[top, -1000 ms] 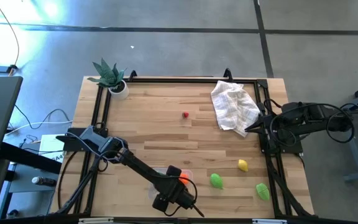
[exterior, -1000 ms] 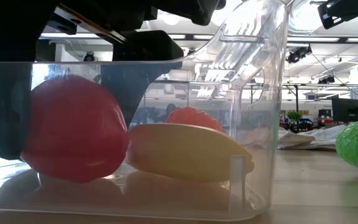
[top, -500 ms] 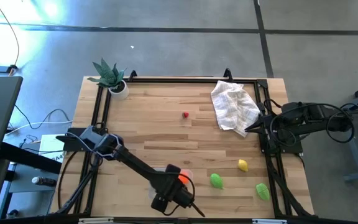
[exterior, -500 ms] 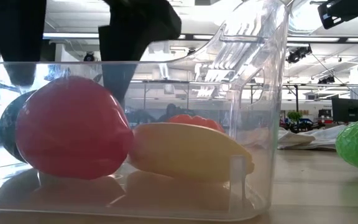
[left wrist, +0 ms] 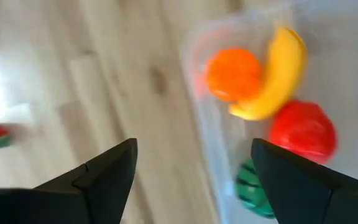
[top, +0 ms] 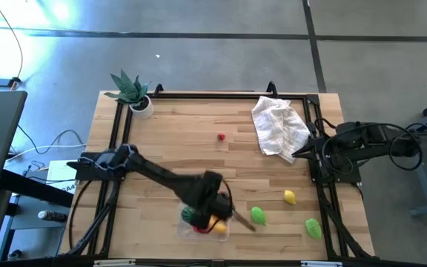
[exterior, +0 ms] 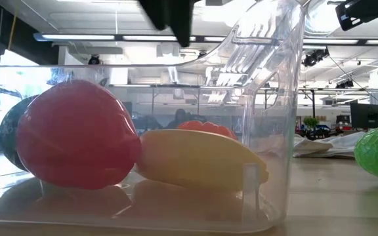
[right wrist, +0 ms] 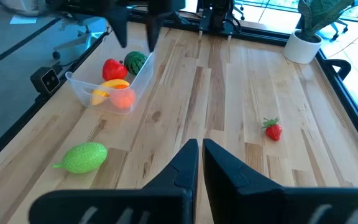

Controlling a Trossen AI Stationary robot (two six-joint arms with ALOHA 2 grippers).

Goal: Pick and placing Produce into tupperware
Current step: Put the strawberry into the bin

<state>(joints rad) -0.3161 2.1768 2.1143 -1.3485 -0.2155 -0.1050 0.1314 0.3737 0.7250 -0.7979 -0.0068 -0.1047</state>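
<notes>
Tupperware [top: 204, 223] sits at the near edge of the surface [top: 199, 141], left of centre, holding a banana [left wrist: 277, 73], an orange fruit [left wrist: 234, 73], a red fruit [left wrist: 302, 129] and a dark green one [left wrist: 252, 194]; in the high view its long axis runs roughly along that near edge. The left tool [left wrist: 191, 177] hangs just above it, fingers spread wide and holding nothing. The right tool [right wrist: 201, 163] waits at the right edge with fingers pressed together, empty, while open wood lies around a strawberry [top: 222, 136], a lemon [top: 290, 196] and two green pieces [top: 258, 215] [top: 313, 227].
</notes>
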